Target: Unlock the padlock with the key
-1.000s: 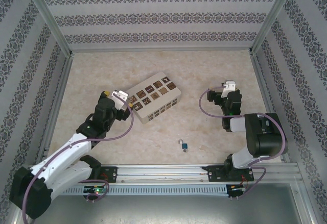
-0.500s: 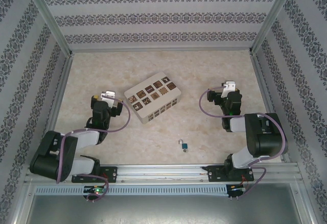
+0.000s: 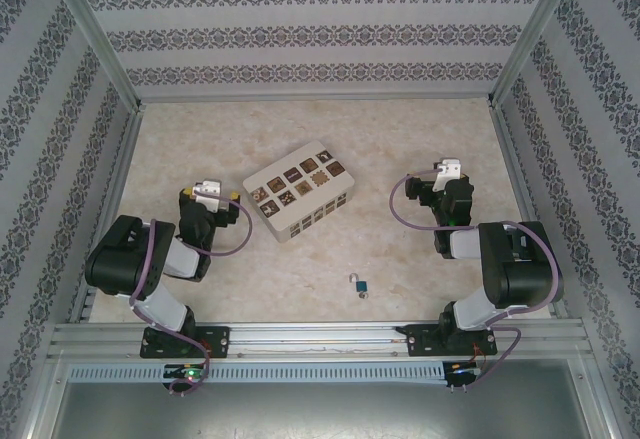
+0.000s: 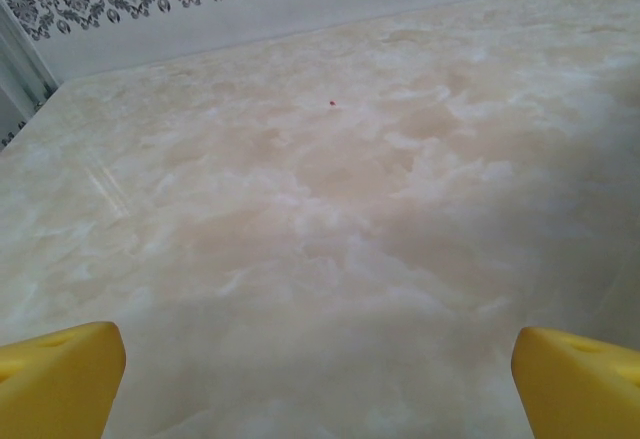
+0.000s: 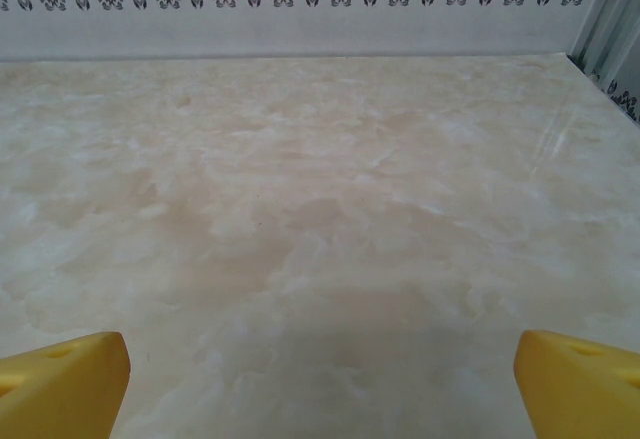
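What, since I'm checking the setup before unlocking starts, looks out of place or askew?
Only the cream box sits skewed to the table edges. The padlock lies by itself nearer the front; nothing looks spilled or damaged.

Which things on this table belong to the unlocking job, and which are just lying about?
For the job:
- padlock, at the near edge between the arms
- key: too small to tell apart from the padlock

Lying about:
- cream patterned box
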Controlling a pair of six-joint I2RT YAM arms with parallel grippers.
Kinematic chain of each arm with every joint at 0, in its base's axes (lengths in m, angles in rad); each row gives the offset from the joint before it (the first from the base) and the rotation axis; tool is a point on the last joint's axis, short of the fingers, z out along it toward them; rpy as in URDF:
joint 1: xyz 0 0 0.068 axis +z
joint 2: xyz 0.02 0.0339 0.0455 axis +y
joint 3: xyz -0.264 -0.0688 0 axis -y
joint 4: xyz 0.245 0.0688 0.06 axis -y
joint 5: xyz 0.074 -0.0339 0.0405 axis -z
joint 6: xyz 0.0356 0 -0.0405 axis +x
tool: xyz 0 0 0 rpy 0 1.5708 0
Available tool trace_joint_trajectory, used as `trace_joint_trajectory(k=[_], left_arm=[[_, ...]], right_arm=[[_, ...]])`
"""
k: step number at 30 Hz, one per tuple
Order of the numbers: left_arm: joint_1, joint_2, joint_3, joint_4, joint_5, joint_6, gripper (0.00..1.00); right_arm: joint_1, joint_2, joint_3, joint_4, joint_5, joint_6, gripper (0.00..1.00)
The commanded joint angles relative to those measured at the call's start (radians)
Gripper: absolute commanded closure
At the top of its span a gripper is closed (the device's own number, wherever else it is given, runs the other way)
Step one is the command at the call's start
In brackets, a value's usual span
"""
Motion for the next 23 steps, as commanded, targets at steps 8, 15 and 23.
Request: trace_joint_trajectory(k=[8, 15, 23], left_arm=[[0.100, -0.035, 0.144, -0.232, 0.054, -0.130, 0.01], [0.099, -0.033, 0.143, -0.226, 0.049, -0.128, 0.01], [0.100, -0.033, 0.143, -0.227, 0.048, -0.129, 0.01]], right_arm=[[0.001, -0.014, 0.001, 0.005, -0.007, 0.012, 0.02], [0.002, -0.012, 0.004, 0.001, -0.008, 0.010, 0.02], [0.016, -0.013, 0.005, -0.001, 0.024, 0.003, 0.02]])
